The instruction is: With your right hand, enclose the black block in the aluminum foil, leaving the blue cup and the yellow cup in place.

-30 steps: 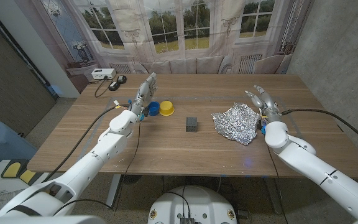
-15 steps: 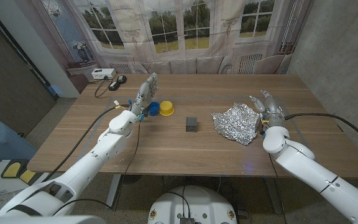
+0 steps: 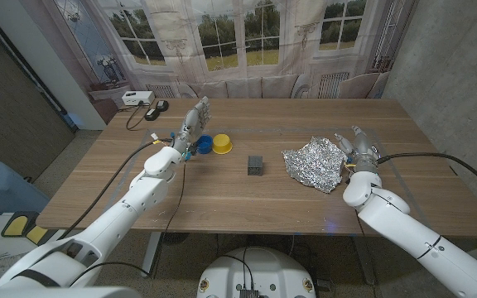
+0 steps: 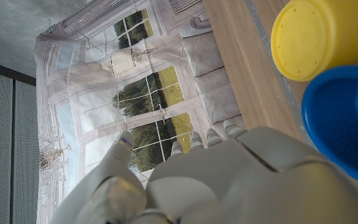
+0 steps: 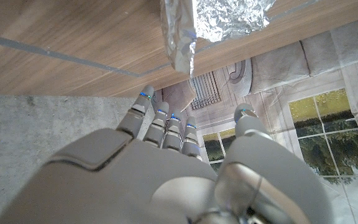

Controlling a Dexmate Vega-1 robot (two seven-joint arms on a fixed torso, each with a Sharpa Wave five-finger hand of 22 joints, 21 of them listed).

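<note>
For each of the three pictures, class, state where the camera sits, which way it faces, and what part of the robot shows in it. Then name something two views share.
Head view: on the robot's head, looking down over the wooden table; both arms, left hand and right hand show.
Left wrist view: on the left wrist, looking along the palm of the left hand past the blue cup and yellow cup toward the window backdrop.
Right wrist view: on the right wrist, along the right hand at the aluminum foil.
Shared: the foil's edge in head and right wrist views.
</note>
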